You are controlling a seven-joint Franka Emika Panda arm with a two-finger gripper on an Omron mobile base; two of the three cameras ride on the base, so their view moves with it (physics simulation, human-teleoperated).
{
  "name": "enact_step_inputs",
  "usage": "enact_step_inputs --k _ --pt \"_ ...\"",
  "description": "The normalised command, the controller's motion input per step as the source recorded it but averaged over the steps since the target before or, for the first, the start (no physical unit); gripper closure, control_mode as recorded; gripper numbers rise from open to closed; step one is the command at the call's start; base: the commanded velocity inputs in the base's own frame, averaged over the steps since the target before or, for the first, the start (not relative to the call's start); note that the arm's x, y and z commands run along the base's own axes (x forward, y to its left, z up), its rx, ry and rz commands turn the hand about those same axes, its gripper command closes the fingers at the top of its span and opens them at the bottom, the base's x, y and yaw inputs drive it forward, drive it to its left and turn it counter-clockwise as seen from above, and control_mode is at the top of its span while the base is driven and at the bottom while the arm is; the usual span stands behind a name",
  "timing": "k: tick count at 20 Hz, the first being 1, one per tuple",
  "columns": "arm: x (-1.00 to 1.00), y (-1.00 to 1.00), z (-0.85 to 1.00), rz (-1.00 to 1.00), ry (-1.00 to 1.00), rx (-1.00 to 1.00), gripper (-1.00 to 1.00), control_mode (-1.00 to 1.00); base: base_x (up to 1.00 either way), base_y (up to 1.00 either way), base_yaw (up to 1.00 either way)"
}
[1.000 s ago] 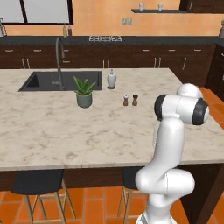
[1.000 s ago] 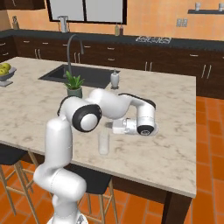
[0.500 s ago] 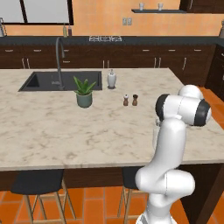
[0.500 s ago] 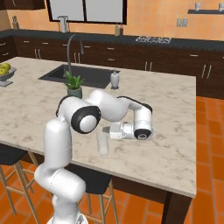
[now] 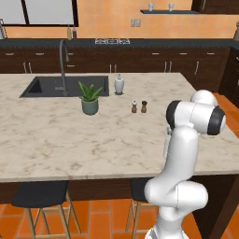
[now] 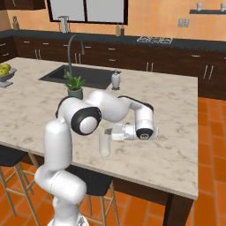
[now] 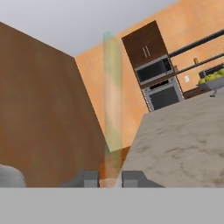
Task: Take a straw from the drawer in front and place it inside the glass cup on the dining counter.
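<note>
Look at the right base view. Your white arm bends low over the near side of the dining worktop [image 6: 176,145]. The claw [image 6: 107,131] lies sideways and points to the left. Its tip is right at the top of the glass cup [image 6: 104,145]. The cup stands upright on the marble, close to the near edge.

In the hand view you see the straw [image 7: 112,94] as a tall, clear, pale shape right in front of the claw [image 7: 110,178]. The two dark fingertips [image 7: 134,178] sit a little way apart at the bottom, with the lower part of the straw between them. You cannot tell if they touch the straw. So you cannot tell if the claw has hold of it.

In the left base view the arm hides most of the glass cup [image 5: 165,142]. Farther back on the worktop [image 5: 56,140] stand a small green plant [image 5: 89,99], a white bottle [image 5: 119,84] and two little brown shakers [image 5: 139,107]. A dark sink [image 5: 63,86] with a tall tap [image 5: 62,60] is behind the plant. A bowl of green fruit [image 6: 5,73] sits at the far left end in the right base view. Black stools [image 5: 44,196] stand under the near edge.
</note>
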Motion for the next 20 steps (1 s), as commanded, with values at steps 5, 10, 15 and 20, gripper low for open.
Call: enact_step_inputs --k 5,10,15,20 --pt "-0.02 0.0 -0.03 0.0 0.0 -0.08 -1.0 -1.0 0.0 0.0 0.0" --pt "-0.2 0.0 0.01 0.0 -0.05 -0.09 -1.0 -1.0 0.0 0.0 0.0" --pt "-0.32 0.0 0.26 0.0 -0.12 -0.07 -1.0 -1.0 0.0 0.0 0.0" --pt "-0.17 0.0 0.41 0.0 -0.13 -0.04 -1.0 -1.0 0.0 0.0 0.0"
